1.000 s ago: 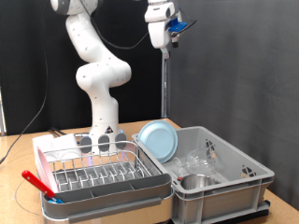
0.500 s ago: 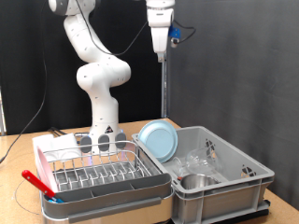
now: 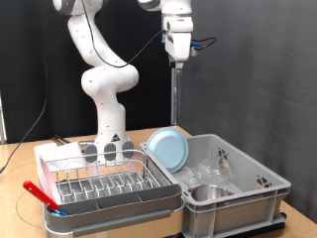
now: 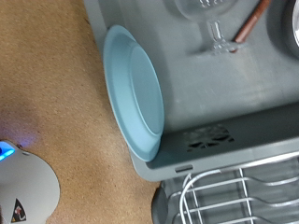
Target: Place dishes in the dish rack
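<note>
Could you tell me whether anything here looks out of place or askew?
Nothing is spilled or broken. The light blue plate stands on edge against the grey crate's wall, not in the dish rack, which holds a pink plate. The hand is high above the crate.

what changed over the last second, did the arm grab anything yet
Only the arm moved: the gripper, high above the grey crate, turned and drifted slightly sideways and a little lower. Nothing shows between its fingers. The blue plate leans against the crate's inner wall as before, the steel bowl and glass pieces lie inside unchanged, and the dish rack holds a pink plate.
</note>
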`<state>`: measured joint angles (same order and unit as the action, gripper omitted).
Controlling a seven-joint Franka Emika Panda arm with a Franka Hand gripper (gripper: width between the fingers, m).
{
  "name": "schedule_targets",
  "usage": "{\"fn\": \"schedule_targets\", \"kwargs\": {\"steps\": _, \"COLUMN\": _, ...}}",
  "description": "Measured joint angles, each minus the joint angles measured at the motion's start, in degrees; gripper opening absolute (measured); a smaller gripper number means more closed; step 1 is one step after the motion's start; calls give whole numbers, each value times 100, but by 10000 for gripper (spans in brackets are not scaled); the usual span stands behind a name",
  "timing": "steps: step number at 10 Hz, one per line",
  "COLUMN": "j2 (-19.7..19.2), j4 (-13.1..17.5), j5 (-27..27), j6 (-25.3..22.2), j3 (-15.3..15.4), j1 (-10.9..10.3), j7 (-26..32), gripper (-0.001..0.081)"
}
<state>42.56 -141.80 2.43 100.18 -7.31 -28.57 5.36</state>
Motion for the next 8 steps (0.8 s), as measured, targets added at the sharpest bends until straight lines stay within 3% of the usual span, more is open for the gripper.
{"fn": "schedule_targets", "kwargs": {"steps": 2, "j2": 60, "j4": -20, "j5": -65, "j6": 0, "j3": -8, "j1": -14, "j7": 53, "gripper": 811}}
{"fn": "schedule_targets", "kwargs": {"steps": 4, "j2": 134, "j4": -81, "j5": 11, "j6": 142, "j3": -30, "j1": -68, "j7": 820, "gripper": 811}}
{"fn": "schedule_targets", "kwargs": {"steps": 6, "j2": 444, "j4": -256, "j5": 23, "j6": 10, "j3": -86, "j1": -150, "j7": 1596, "gripper": 811}}
{"fn": "schedule_targets", "kwargs": {"steps": 8, "j2": 726, "j4": -418, "j5": -20, "j6": -321, "j3": -87, "j1": -144, "j7": 1647, "gripper": 811}}
